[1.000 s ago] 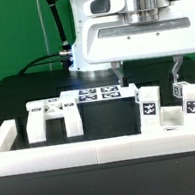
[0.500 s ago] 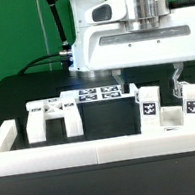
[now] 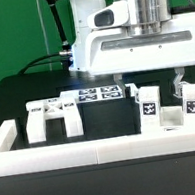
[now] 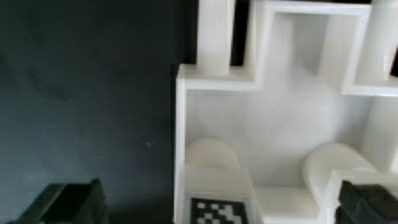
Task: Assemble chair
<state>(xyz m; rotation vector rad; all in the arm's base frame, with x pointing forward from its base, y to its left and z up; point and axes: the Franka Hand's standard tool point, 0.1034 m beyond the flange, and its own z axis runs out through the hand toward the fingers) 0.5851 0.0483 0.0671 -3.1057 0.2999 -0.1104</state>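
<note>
Black tabletop [image 3: 15,103], fenced at front and sides by a long white rail [image 3: 103,148]. Inside the rail, toward the exterior view's left: a white chair frame [image 3: 50,119] on blocky legs. Toward the exterior view's right: two small upright pieces, the inner chair block [image 3: 149,119] and the outer chair block [image 3: 192,101], near each other, each with a black-and-white square tag [image 3: 146,105] facing the camera; patterns too small to make out.

Behind and between the two groups, flat on the tabletop: the marker board [image 3: 98,93], printed with several squares of the same kind.

Just above the right-hand blocks: the end effector [image 3: 155,83], fingers [image 3: 180,77] spread wide apart, clamped on nothing.

In the wrist view: a white chair slab [image 4: 285,110] with a notched edge, lying beside bare tabletop, between the two dark fingers. On it, a slab tag [image 4: 219,212], cut off at the picture's edge. This slab belongs to the exterior view's right-hand group.
</note>
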